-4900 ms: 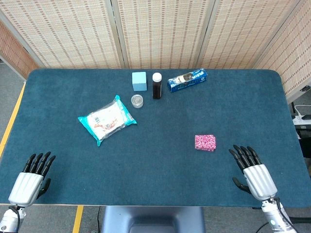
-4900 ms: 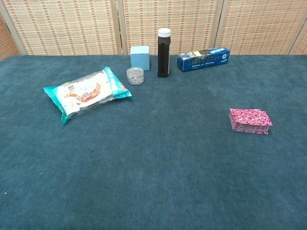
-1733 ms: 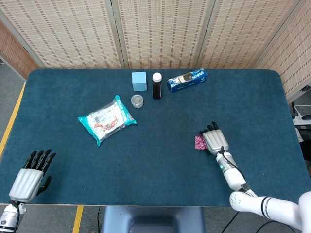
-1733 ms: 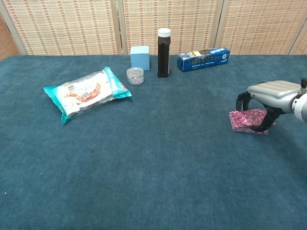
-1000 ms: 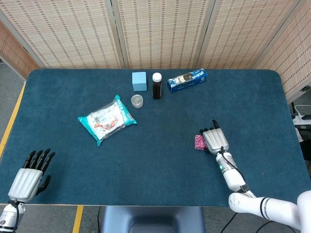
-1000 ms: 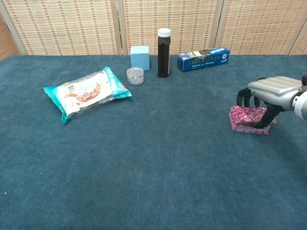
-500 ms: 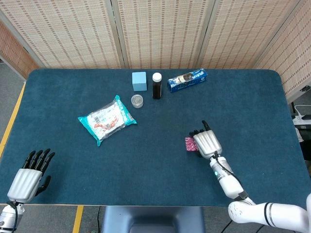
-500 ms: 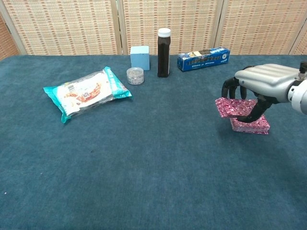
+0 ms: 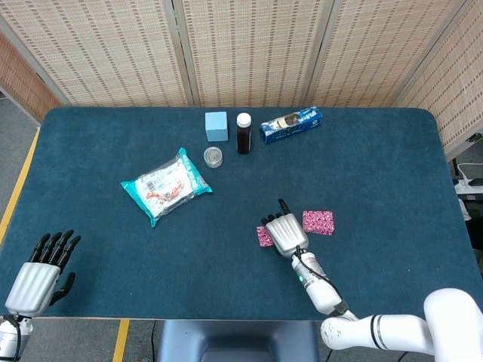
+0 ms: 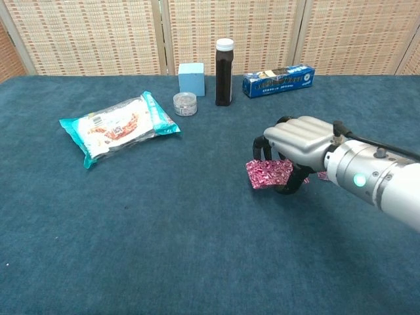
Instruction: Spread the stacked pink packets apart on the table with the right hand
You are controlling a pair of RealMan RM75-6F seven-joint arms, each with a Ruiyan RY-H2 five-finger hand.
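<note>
Woven bamboo screens (image 9: 249,45) stand behind a table with a dark blue cloth (image 9: 377,166). Near the middle of the frame, a bit low and to the right, the right hand (image 9: 285,232) holds one pink packet (image 10: 268,173) with its fingers curled down around it; in the chest view the packet sits under the palm, close to the cloth. The rest of the pink stack (image 9: 318,222) lies on the cloth just to the right of that hand, apart from the held packet. Half a second ago the hand was over the stack with the packet only just lifted off it; now hand and packet are further left, and the stack shows in full. The left hand (image 9: 36,276) rests at the bottom left corner with fingers spread, holding nothing. Further back there is one teal snack bag (image 9: 166,185), one small round jar (image 9: 213,157), one light blue block (image 9: 216,126), one dark bottle (image 9: 244,133) and one blue box (image 9: 290,124).
</note>
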